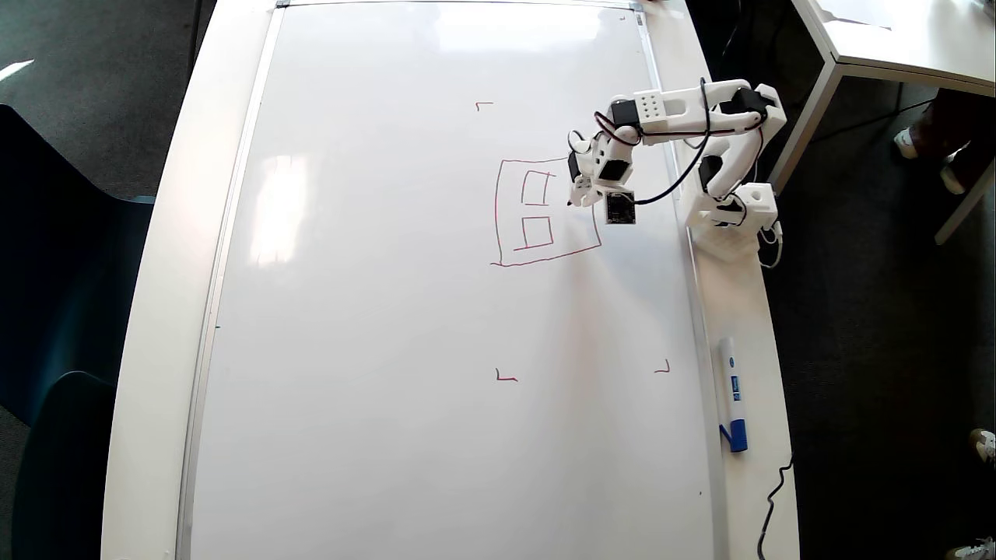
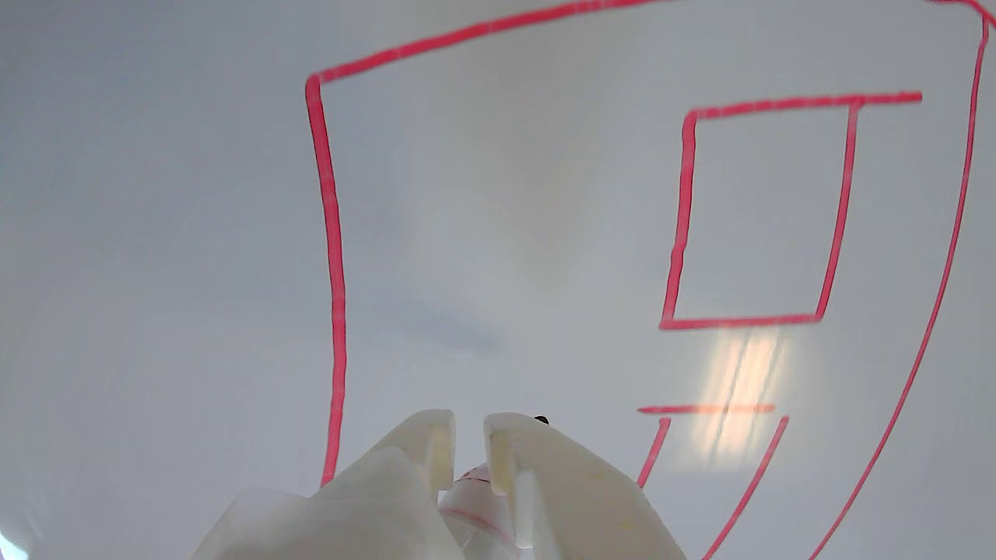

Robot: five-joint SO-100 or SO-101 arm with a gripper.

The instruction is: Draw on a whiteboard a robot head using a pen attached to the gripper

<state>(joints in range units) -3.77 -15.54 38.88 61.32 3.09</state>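
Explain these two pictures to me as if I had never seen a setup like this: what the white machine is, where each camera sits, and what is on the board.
The white machine is a small robot arm clamped at the table's edge. One picture looks straight down from above; the other comes from a camera riding on the arm's wrist.

A big whiteboard lies flat on the table. On it is a half-finished red drawing, the robot head: a large square with two smaller squares inside.

The arm's tool is shut on the pen, seen between its fingers in the wrist view, and hangs over the drawing's right side in the overhead view. A spare blue-capped marker lies beside the board.
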